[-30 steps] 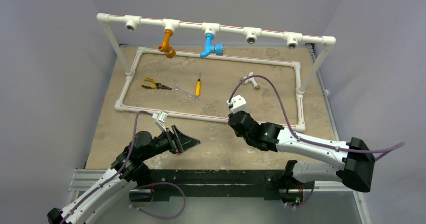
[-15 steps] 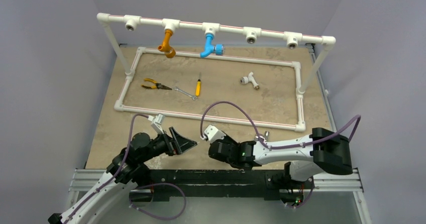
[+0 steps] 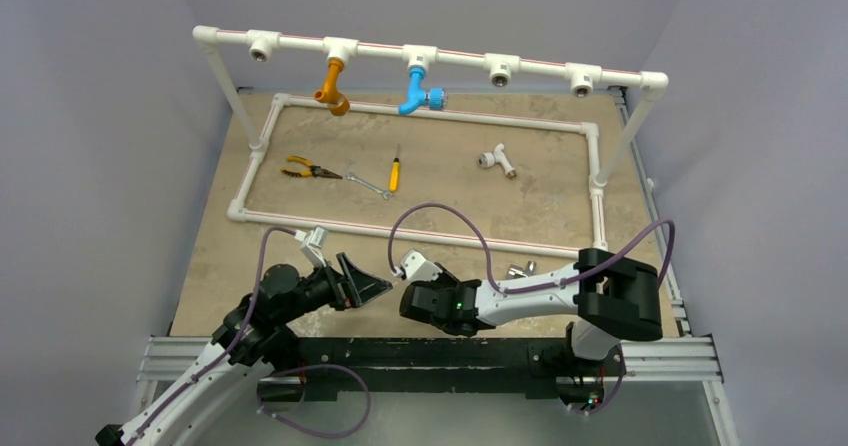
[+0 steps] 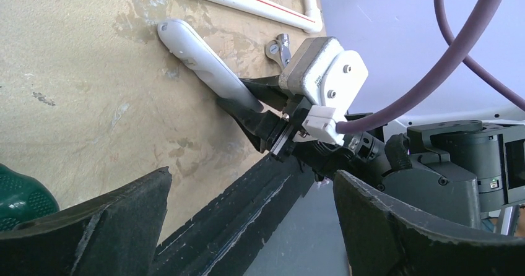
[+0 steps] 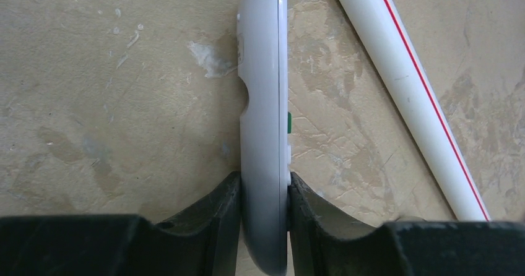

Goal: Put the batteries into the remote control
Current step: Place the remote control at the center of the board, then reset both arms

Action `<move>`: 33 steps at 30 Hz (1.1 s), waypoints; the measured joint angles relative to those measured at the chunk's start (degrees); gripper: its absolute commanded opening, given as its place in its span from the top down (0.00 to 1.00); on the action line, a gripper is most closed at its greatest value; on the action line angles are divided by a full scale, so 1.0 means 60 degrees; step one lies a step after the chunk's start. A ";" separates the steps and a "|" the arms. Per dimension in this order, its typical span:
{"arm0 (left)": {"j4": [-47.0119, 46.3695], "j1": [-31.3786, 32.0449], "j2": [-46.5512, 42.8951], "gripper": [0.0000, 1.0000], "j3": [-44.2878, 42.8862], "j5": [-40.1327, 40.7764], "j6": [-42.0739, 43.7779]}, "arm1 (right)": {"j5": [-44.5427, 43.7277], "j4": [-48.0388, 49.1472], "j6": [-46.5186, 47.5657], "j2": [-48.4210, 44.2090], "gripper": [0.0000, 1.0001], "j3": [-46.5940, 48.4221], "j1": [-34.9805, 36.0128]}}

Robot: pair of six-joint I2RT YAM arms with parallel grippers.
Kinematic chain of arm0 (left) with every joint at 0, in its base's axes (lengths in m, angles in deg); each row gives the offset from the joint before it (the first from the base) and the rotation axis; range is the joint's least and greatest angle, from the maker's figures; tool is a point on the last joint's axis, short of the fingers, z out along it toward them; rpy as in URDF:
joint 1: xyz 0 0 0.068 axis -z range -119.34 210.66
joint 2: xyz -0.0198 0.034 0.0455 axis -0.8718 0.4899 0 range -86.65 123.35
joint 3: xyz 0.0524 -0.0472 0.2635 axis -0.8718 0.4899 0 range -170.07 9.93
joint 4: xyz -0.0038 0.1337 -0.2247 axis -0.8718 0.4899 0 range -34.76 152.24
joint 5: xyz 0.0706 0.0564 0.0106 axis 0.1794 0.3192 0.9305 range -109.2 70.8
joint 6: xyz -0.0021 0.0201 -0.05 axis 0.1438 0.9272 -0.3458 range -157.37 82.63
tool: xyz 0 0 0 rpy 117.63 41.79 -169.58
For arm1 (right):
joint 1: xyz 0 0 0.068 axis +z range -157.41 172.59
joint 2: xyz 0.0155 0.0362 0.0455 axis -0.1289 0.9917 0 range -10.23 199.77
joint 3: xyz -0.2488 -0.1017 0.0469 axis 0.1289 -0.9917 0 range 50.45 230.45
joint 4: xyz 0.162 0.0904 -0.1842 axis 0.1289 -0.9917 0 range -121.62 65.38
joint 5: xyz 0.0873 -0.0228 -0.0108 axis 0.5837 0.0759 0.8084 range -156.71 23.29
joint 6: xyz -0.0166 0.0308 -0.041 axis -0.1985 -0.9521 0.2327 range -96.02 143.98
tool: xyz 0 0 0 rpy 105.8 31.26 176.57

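**Right gripper clamping one end of the remote, left gripper waiting.**

The right gripper point(image 5: 264, 192) pinches the remote point(image 5: 263, 103) by its broad faces at the near end. The handset stands on edge and juts out free, low above the table point(image 5: 111, 90) and beside the pipe point(image 5: 408, 96); whether it touches the table cannot be told. The left gripper point(image 4: 251, 183) faces it, jaws wide and empty. No batteries show in any view. With so short a hold on a long body, the remote would likely pivot if pushed. A firm clamp and a wrist roll presenting the back cover to the left gripper seem best.
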 measured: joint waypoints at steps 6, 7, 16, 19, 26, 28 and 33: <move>0.0025 0.0000 -0.0011 0.00 0.0000 0.0000 0.0000 | 0.0200 -0.0040 -0.0091 -0.0066 0.32 0.0066 -0.0018; 0.0022 0.0000 -0.0011 0.00 0.0000 0.0000 0.0000 | 0.0310 -0.0007 -0.0120 -0.0182 0.30 0.0066 -0.0029; 0.0025 0.0000 -0.0055 0.00 0.0000 0.0011 0.0000 | 0.1432 0.0528 -0.0164 -0.1446 0.15 -0.0408 -0.0015; 0.0055 0.0000 -0.0051 0.00 0.0000 0.0066 0.0004 | 0.1953 0.1228 -0.0149 -0.2758 0.11 -0.1169 -0.0084; 0.0346 0.0000 0.0219 0.00 -0.0160 0.0321 0.0197 | 0.4852 0.3767 -0.1249 -0.6124 0.06 -0.3872 -0.3453; 0.0437 0.0000 0.0357 0.00 -0.0350 0.0375 0.0335 | 0.5945 0.4441 -0.1770 -0.7031 0.06 -0.4827 -0.4710; 0.0656 0.0000 0.0437 0.00 -0.0852 0.0510 0.0637 | 0.7996 0.5377 -0.2699 -0.8353 0.06 -0.5788 -0.6543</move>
